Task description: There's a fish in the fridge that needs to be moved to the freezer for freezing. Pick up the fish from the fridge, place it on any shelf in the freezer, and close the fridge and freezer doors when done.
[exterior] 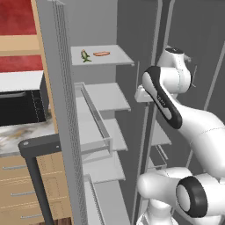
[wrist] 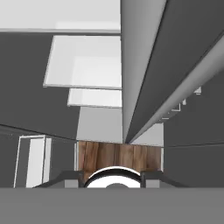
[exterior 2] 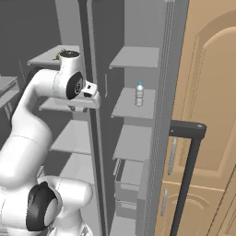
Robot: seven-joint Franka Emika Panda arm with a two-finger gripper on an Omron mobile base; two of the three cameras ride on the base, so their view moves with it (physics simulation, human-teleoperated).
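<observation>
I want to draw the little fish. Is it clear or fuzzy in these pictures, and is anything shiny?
Left base view: the fish is tiny but fairly crisp on a brightly lit fridge shelf; no glare. Right base view: evenly lit, the bottle slightly soft. Hand view: dim grey walls, shelves paler, no shine.

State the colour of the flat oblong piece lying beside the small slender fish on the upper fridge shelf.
Orange-pink: the flat oblong piece shows best in the left base view.
</observation>
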